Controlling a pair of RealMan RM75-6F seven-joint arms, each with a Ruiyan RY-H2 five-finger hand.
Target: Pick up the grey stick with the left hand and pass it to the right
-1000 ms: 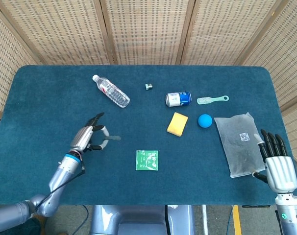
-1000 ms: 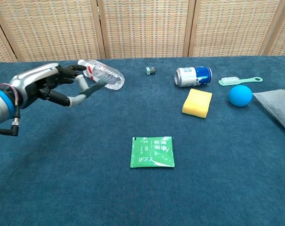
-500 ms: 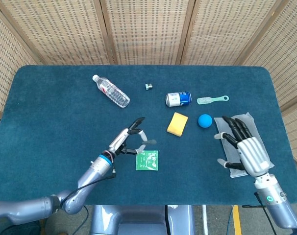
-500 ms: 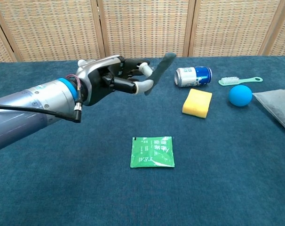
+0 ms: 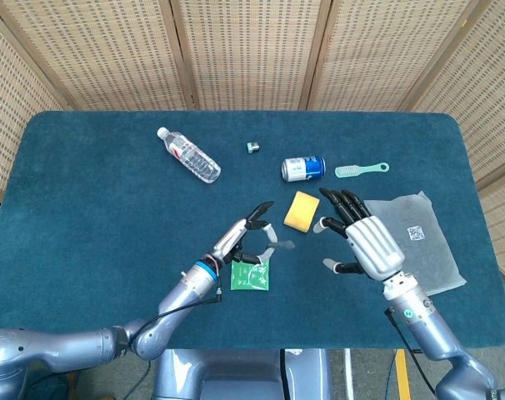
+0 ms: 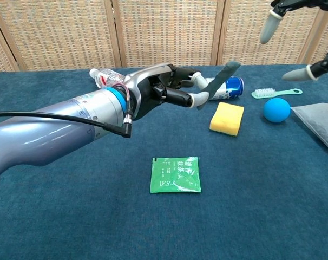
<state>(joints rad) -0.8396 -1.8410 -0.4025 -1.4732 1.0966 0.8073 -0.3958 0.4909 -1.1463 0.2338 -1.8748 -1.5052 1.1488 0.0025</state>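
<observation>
My left hand (image 5: 246, 237) (image 6: 172, 89) hangs above the middle of the table and pinches the grey stick (image 6: 221, 78) (image 5: 282, 246) at its lower end. The stick tilts up and to the right. My right hand (image 5: 361, 239) is raised just right of the stick, fingers spread and palm toward it, with a gap between them. In the chest view only the right hand's fingertips (image 6: 268, 27) show, at the top right corner.
A green tea packet (image 5: 250, 274) lies under the left hand. A yellow sponge (image 5: 302, 210), blue ball (image 6: 276, 109), can (image 5: 303, 167), green brush (image 5: 361, 170), water bottle (image 5: 188, 155) and small cube (image 5: 252, 147) lie behind. A grey bag (image 5: 423, 246) rests at the right.
The left hand has carried the stick further right, toward the table's middle. The right hand has risen and moved left from above the grey bag, closing on the stick.
</observation>
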